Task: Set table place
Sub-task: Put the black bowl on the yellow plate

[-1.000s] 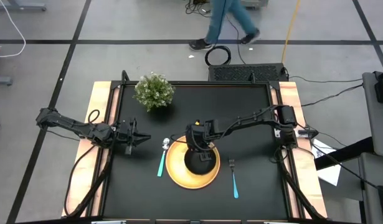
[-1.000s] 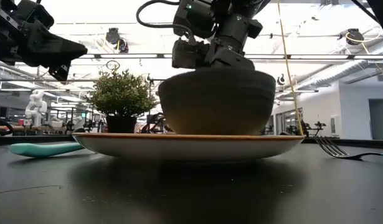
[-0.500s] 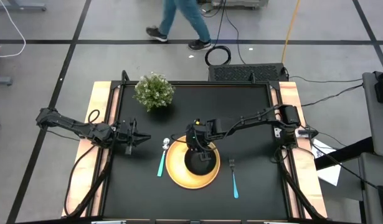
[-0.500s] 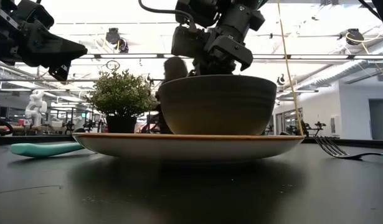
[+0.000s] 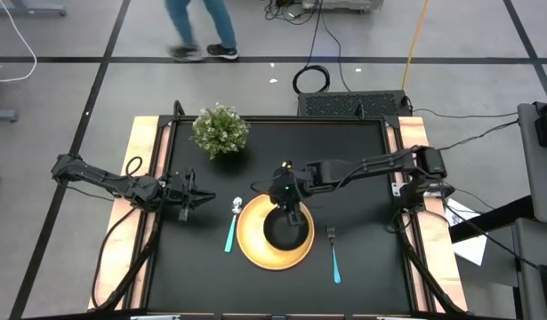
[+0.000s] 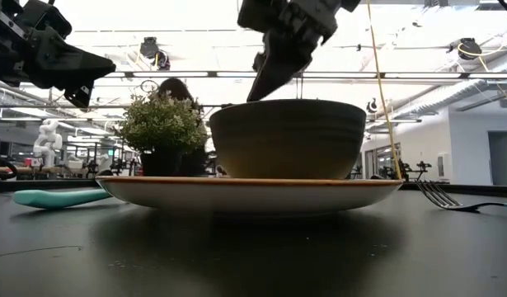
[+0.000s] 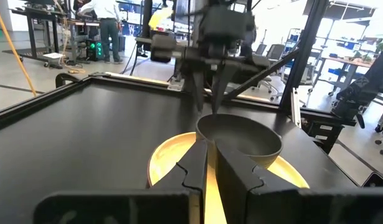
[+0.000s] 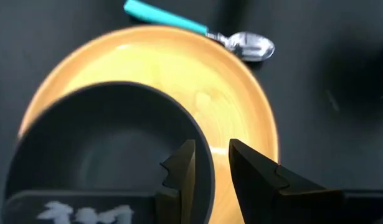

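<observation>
A black bowl (image 5: 286,231) stands by its base on the round yellow plate (image 5: 252,242) at the middle of the table. A teal-handled spoon (image 5: 231,228) lies left of the plate and a teal-handled fork (image 5: 333,254) lies right of it. My right gripper (image 5: 288,203) is open just above the bowl's far rim (image 8: 200,140). One finger is over the inside and one over the outside, and neither touches it. It also shows in the low view (image 6: 257,92). My left gripper (image 5: 200,201) hovers left of the spoon, its fingers nearly together and empty.
A bushy green potted plant (image 5: 220,131) stands at the table's far left. Pale wooden strips (image 5: 141,178) run along the left and right sides. A person walks on the floor beyond the far edge (image 5: 197,27). Bare black tabletop lies near the front edge (image 5: 273,293).
The bowl has settled onto the plate and stands still. My right gripper has let go of its rim, risen and drawn a little toward the table's far edge. A person beyond the table has walked to the left.
</observation>
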